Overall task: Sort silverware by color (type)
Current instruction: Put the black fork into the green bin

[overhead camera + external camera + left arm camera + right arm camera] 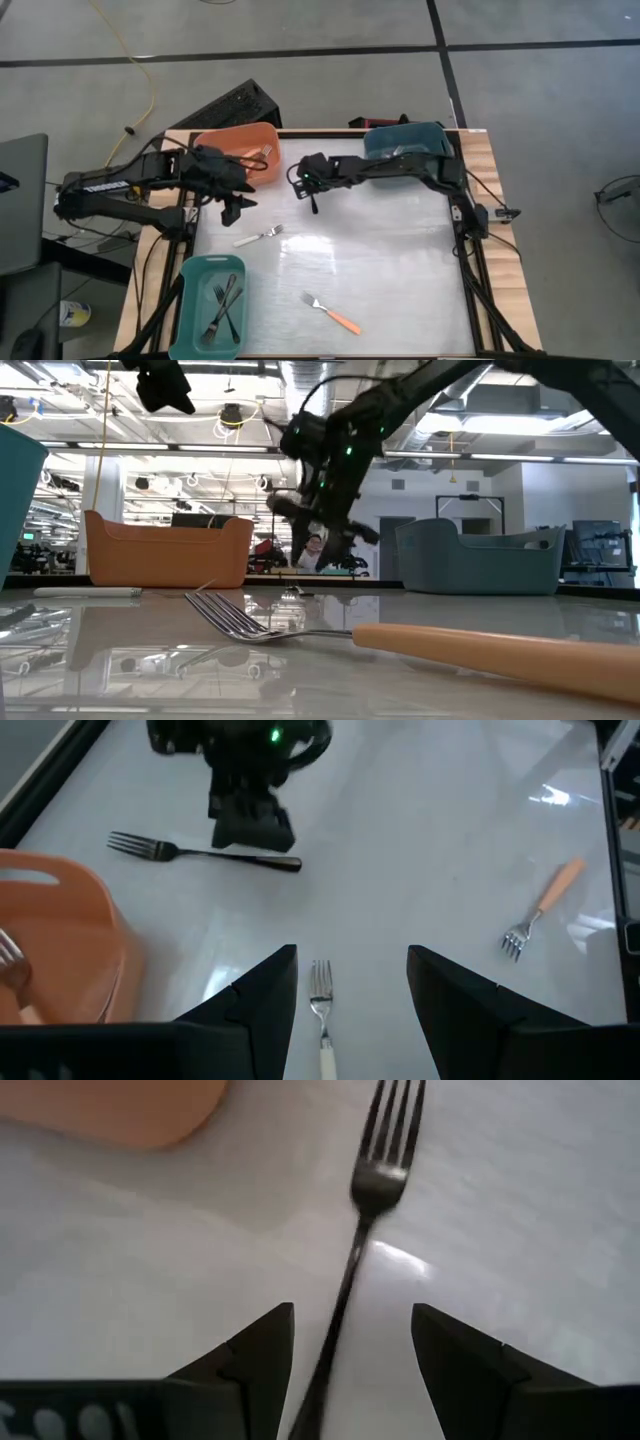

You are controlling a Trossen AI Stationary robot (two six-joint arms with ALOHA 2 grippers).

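I am watching the right gripper (350,1355) hanging low over the far middle part of the table (400,260), beside the orange bin (240,150). Its fingers are spread, and a dark fork (365,1210) is lying on the table between them; I cannot tell whether either finger is touching it. In the left wrist view the same fork (205,852) is lying flat under that gripper.

The left gripper (350,1010) is hovering near the table's left edge, fingers spread, above a white-handled fork (258,237) that is lying flat and pointing at the gap between them.

An orange-handled fork (331,313) is resting near the front edge, well apart from both grippers. I am seeing 2 dark forks (224,305) crossed in the teal bin (190,275) at the front-left corner, and 1 fork (266,151) in the orange bin at the far-left corner. A dark blue bin (405,140) is sitting at the far edge, under the right arm.
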